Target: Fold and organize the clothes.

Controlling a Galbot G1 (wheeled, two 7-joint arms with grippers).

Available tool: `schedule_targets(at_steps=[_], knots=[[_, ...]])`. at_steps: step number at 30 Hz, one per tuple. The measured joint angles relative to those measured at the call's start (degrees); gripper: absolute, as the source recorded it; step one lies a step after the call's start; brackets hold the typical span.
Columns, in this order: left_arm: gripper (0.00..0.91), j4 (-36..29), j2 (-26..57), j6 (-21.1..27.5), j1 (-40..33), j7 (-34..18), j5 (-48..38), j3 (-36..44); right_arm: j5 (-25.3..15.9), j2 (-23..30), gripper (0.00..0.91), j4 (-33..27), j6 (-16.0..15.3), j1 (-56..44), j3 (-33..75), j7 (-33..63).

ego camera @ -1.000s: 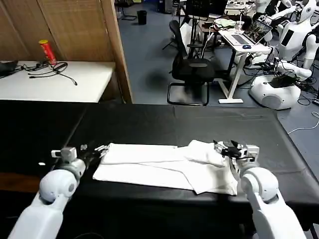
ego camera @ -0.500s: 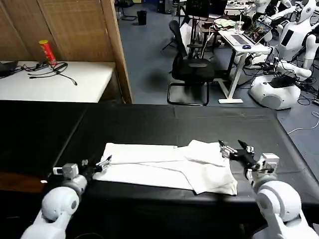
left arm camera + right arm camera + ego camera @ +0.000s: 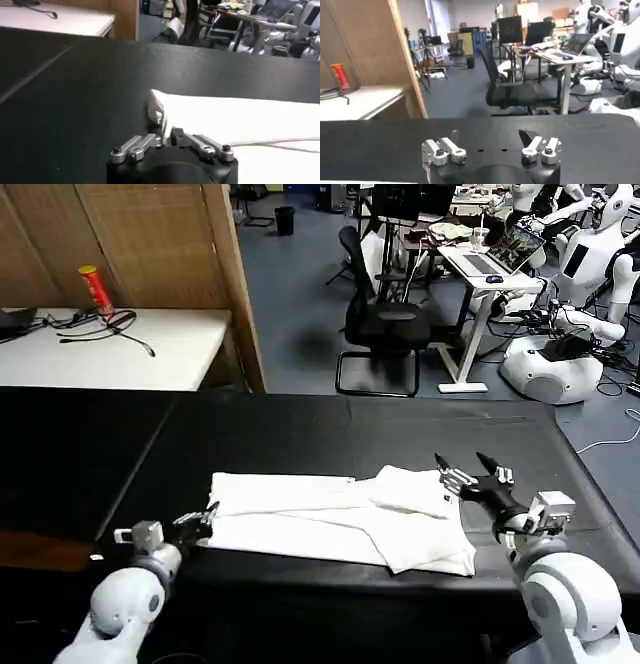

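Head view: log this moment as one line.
T-shirt: folded, flat on black table | left pincer: at shirt's left edge | right pincer: open, raised by right end

Room evenly lit, soft overhead light, no hard shadows. Black table (image 3: 300,429) soaks up light, faint sheen only. White T-shirt (image 3: 340,519) glares bright, folds nearly washed out. Left wrist view soft, background hazy. Right wrist view: far desks blurred, gripper base dark.

White T-shirt (image 3: 340,519) on black table (image 3: 300,429)
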Motion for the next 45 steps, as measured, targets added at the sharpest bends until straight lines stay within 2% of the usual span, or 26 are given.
schedule_targets(at_steps=[4, 15, 19, 23, 26, 29, 38, 45], knots=[[0.0, -0.3, 0.5, 0.1, -0.5, 0.8, 1.8, 0.0, 0.0, 0.3, 0.878, 0.0, 0.1, -0.2, 0.4, 0.0], [0.0, 0.3, 7.9, -8.9, 1.3, 2.3, 27.8, -3.6, 0.1, 1.4, 0.878, -0.2, 0.5, -0.9, 1.6, 0.1], [0.0, 2.1, 12.9, -10.8, 1.8, 2.1, 32.1, -6.2, 0.1, 1.8, 0.878, 0.0, 0.6, -1.1, 1.5, 0.2], [0.0, 2.4, 16.2, -10.7, 1.8, 1.9, 33.9, -7.3, -0.3, 2.5, 0.878, 0.4, 0.6, -1.5, 1.2, 0.3], [0.0, 1.2, 16.3, -9.6, 2.3, 1.9, 31.6, -6.8, -0.9, 2.8, 0.878, 0.7, 0.8, -2.1, 1.2, 0.3], [0.0, -1.6, 15.0, -7.6, 2.7, 1.6, 25.9, -5.5, -1.8, 3.2, 0.878, 0.8, 1.3, -2.8, 1.5, 0.3], [0.0, -11.9, 6.6, -2.3, 0.1, -3.3, 9.2, 2.7, -3.1, 4.4, 0.878, 1.4, 1.9, -5.0, 2.6, 0.0], [0.0, -13.8, 1.4, -1.2, -2.5, -4.5, 4.0, 9.7, -3.7, 5.2, 0.878, 1.4, 1.9, -5.7, 2.4, 0.0]])
